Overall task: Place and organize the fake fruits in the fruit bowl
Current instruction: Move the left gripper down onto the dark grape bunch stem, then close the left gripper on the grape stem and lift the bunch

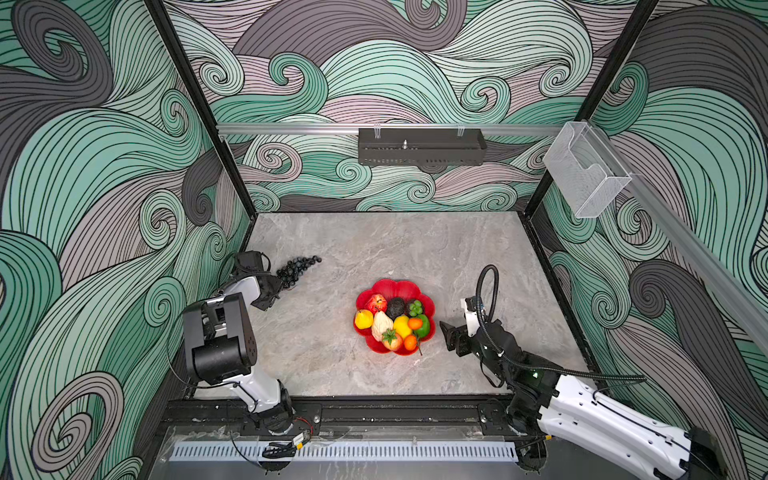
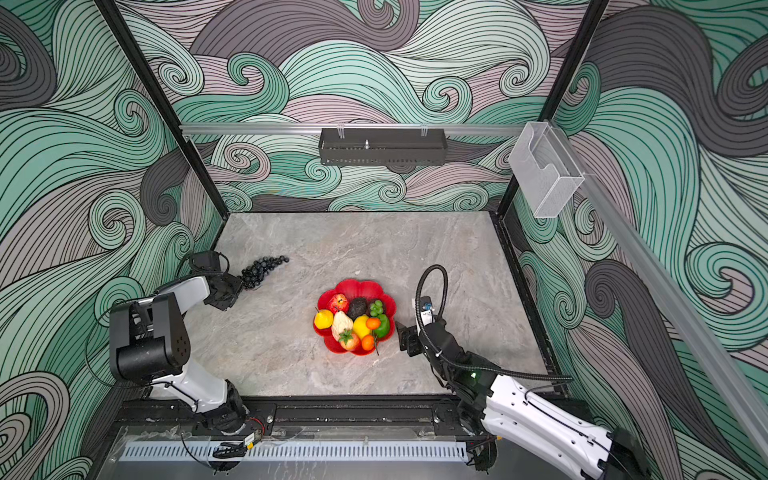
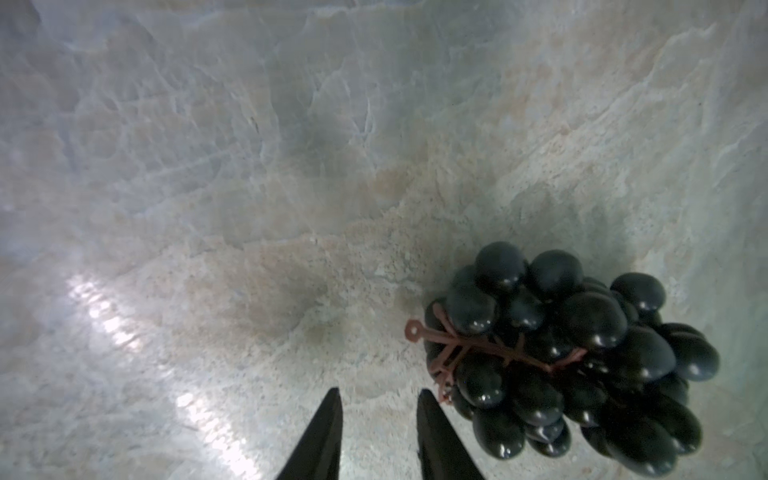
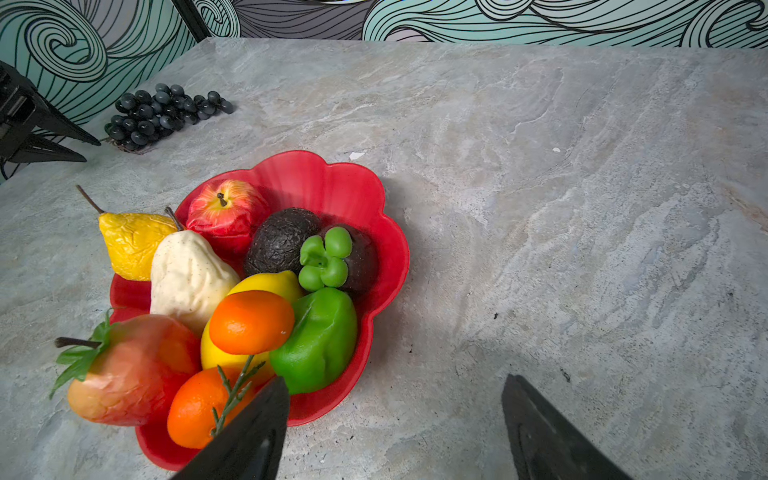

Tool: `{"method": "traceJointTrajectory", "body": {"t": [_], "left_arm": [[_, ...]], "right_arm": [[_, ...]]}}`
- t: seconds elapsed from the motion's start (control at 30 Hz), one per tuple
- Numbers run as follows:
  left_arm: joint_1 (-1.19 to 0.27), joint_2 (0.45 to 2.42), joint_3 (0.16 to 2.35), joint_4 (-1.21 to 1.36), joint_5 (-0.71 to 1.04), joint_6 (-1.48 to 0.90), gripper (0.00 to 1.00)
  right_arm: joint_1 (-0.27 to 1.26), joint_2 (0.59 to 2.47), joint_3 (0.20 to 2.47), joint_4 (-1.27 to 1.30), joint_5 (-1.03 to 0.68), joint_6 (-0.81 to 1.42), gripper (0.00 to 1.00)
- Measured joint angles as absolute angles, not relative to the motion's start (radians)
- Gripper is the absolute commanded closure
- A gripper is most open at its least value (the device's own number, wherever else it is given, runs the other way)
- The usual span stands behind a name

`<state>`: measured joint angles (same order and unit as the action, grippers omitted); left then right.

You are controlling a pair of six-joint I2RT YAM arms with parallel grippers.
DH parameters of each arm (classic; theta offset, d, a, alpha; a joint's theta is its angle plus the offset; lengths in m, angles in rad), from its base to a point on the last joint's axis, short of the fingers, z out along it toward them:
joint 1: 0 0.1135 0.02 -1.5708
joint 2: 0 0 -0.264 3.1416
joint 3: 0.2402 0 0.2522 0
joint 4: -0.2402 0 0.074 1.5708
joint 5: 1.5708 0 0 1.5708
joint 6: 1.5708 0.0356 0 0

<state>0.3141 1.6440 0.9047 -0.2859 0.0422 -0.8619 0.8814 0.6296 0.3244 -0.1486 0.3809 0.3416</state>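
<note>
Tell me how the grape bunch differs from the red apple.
The grape bunch lies on the table, outside the fruit bowl; the red apple sits inside it. The grape bunch is a long cluster of small balls; the red apple is one round piece. The grape bunch is blue-black; the red apple is red with yellow streaks. Both are glossy fake fruits.
</note>
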Motion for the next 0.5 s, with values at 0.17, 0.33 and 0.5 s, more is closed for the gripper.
{"method": "traceJointTrajectory", "body": {"t": [0.17,0.33,0.5], "left_arm": [[0.334,1.648,0.870,-0.194,0.090,-0.867,0.66],[0.352,1.651,0.840,-0.123,0.124,-0.870,0.66],[0.365,1.666,0.828,-0.059,0.157,-0.879,0.69]], "right_arm": [[0.880,0.651,0.324,-0.136,0.376,0.342,0.18],[0.876,0.666,0.324,-0.130,0.364,0.345,0.17],[0.876,0.669,0.324,-0.120,0.359,0.348,0.16]]}}
